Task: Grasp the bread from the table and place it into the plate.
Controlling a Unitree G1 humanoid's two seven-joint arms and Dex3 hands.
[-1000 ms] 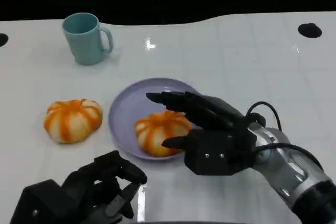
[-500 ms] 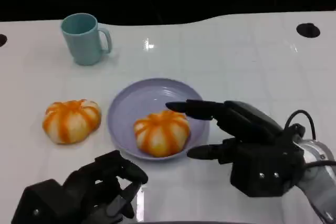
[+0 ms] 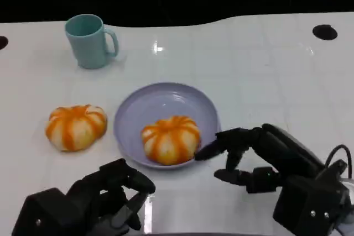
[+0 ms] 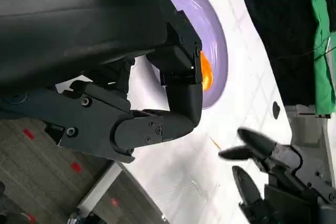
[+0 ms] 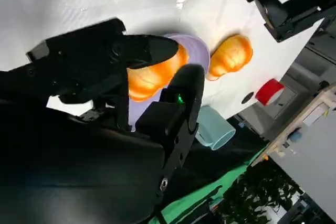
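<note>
While our left hand [image 3: 88, 203] rests curled at the near edge of the white table [image 3: 265, 70] with nothing in it, just as it did a second ago, our right hand [image 3: 276, 164] has pulled back toward us and to the right: a second ago its fingers were spread over the bread on the plate, half a second ago they hovered just beside it, and now the hand sits off the plate's right rim, fingers apart and holding nothing, the nearest fingertip just beside the rim. From the left wrist we see our own curled fingers [image 4: 157, 124] close up, and the right hand's spread fingers [image 4: 252, 142] apart from them over the table. Beyond the hands, the lavender plate [image 3: 144, 109] holds one orange-and-white striped bread [image 3: 170, 139], which lies in the near part of the plate and has stayed put since the hand let go. The right wrist view shows that bread [image 5: 149, 77] on the plate [image 5: 202, 51] past our fingers. Left of the plate and apart from it, a second striped bread [image 3: 76, 126] lies on the bare table, unmoved. Farthest back on the left, a teal mug [image 3: 88, 41] stands upright with its handle to the right; we cannot tell what is inside it.
</note>
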